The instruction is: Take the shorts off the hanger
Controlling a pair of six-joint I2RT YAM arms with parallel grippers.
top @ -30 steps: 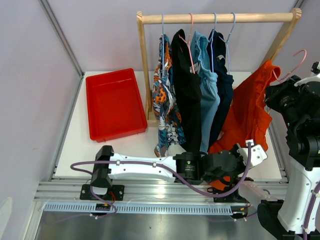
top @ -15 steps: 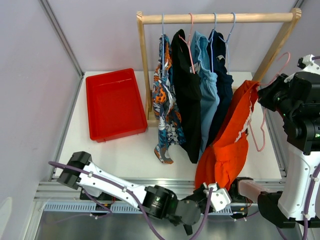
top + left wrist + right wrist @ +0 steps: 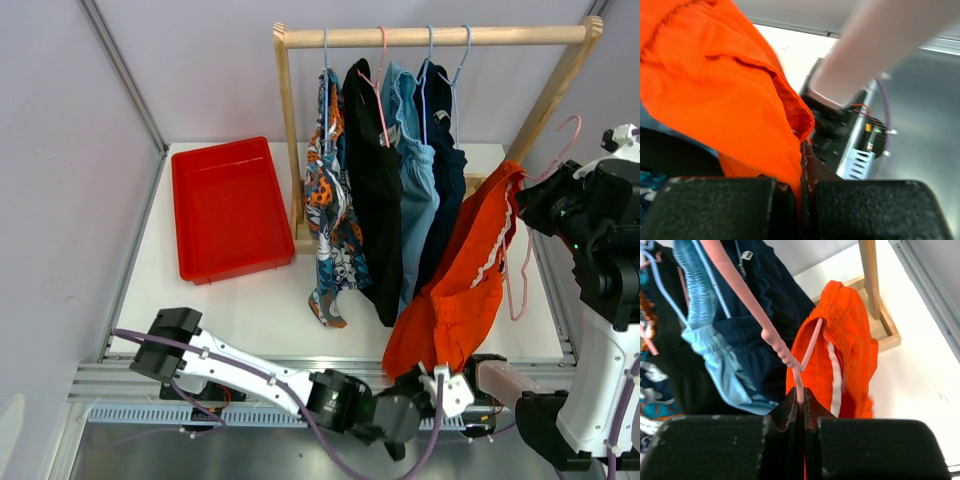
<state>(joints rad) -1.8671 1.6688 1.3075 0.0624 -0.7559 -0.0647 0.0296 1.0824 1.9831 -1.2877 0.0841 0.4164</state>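
The orange shorts (image 3: 465, 290) are hanging clear of the rack (image 3: 430, 37), over the near right part of the table (image 3: 250, 300), their long axis running from one o'clock down to seven o'clock in the overhead view. Up top, the pink hanger (image 3: 774, 341) is sitting inside them, and my right claw (image 3: 801, 395), raised at three o'clock, is pinching its wire. At the bottom my left claw (image 3: 802, 150) is pressing together on the hem, with that arm lying low along the near edge. I am judging the pull should go toward seven o'clock.
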